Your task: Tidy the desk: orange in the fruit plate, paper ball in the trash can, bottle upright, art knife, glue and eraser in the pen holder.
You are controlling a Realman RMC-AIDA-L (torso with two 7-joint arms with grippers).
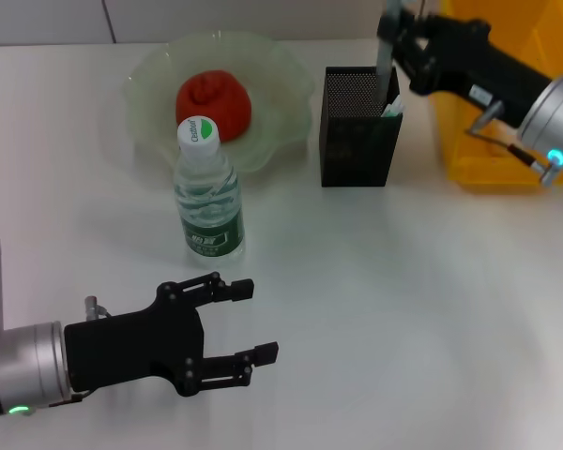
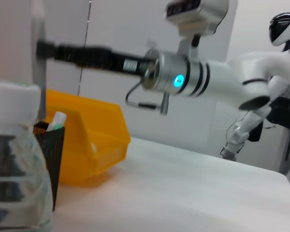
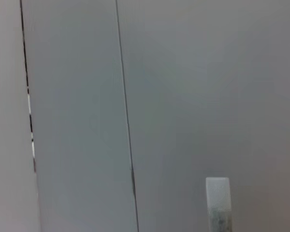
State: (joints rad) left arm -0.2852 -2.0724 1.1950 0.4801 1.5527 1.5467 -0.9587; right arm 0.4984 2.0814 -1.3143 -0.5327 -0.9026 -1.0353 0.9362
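Observation:
My right gripper is shut on the art knife, a thin grey strip held upright with its lower end dipping into the black mesh pen holder. A white, green-tipped glue stick leans inside the holder. The orange lies in the pale-green fruit plate. In front of the plate the bottle stands upright. My left gripper hovers open and empty near the front left, below the bottle. The yellow trash can is at the far right. Paper ball and eraser are out of view.
The left wrist view shows the bottle close up, the pen holder behind it, the trash can and my right arm reaching over them. White table surface spreads across the front and right.

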